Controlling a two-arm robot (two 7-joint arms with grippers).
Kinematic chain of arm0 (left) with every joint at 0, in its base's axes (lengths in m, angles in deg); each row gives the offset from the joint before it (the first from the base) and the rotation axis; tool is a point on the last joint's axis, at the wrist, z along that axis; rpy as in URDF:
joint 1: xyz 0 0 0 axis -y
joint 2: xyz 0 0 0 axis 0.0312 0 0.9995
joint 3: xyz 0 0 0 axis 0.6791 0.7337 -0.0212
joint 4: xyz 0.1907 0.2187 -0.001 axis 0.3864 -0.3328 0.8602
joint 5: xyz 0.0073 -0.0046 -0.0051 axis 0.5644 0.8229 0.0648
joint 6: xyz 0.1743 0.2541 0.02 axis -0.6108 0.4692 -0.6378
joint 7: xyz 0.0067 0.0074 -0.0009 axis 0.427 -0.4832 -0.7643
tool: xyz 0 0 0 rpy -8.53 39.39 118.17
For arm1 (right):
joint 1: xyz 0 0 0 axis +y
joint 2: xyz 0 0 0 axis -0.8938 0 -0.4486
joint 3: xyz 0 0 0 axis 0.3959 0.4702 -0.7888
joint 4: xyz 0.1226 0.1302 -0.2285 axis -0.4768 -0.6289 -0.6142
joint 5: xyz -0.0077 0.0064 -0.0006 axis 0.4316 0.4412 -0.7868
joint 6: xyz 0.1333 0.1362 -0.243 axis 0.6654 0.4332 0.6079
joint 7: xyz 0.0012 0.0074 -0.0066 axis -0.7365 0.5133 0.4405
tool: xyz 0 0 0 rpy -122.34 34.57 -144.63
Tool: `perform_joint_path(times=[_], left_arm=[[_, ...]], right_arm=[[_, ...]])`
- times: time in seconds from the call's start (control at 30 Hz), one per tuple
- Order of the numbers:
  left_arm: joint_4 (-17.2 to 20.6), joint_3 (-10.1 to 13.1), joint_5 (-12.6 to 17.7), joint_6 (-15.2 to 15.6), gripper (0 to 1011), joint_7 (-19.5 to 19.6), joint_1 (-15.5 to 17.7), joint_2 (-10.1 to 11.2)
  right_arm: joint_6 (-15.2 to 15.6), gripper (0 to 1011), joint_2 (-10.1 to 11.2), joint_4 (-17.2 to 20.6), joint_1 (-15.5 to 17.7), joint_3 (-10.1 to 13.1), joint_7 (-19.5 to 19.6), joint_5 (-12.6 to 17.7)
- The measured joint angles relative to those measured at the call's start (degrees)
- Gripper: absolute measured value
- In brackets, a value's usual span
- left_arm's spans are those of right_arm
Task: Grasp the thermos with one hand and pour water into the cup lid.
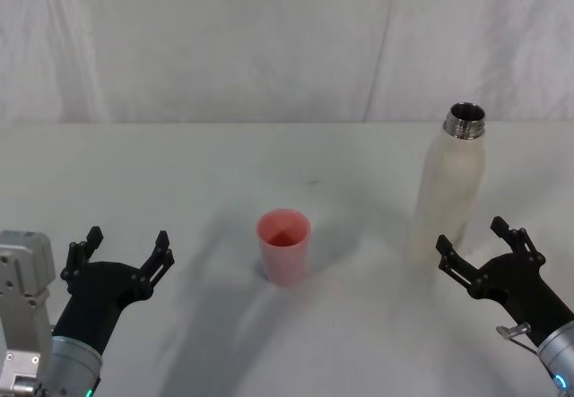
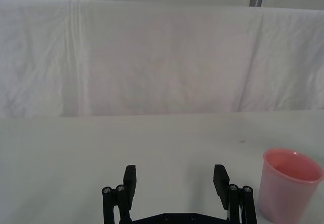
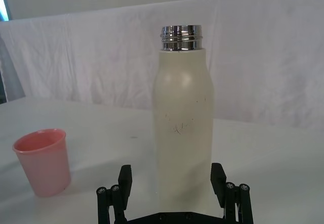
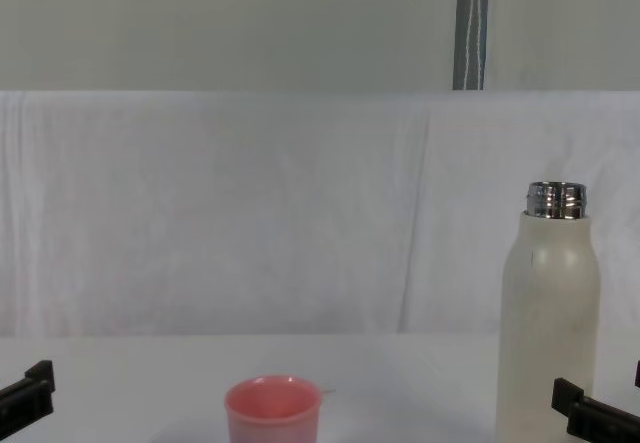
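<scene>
The thermos [image 1: 448, 191] stands upright at the right of the table, a cream-white bottle with a bare steel threaded neck and no cap. My right gripper [image 1: 471, 236] is open just in front of its base, not touching it. In the right wrist view the thermos [image 3: 183, 128] rises between the open fingers [image 3: 125, 176] of the right gripper [image 3: 171, 171]. The pink cup lid [image 1: 284, 246] stands upright mid-table, left of the thermos, and shows nothing inside. My left gripper [image 1: 127, 240] is open near the front left, with the cup lid [image 2: 289, 186] off to its side.
A white cloth covers the table [image 1: 179, 164], and a white drape [image 4: 250, 203] hangs along its far edge. A grey pole [image 4: 470, 23] stands behind the drape. Bare cloth lies between the cup lid and the thermos.
</scene>
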Motion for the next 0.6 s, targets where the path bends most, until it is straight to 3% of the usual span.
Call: perform_joint_path(times=[0.6], left_arm=[[0.0,0.0,0.0,0.0,1001,0.0,0.0,0.0]], right_arm=[[0.0,1003,0.05,-0.06,-0.04,0.01,-0.09,0.11]])
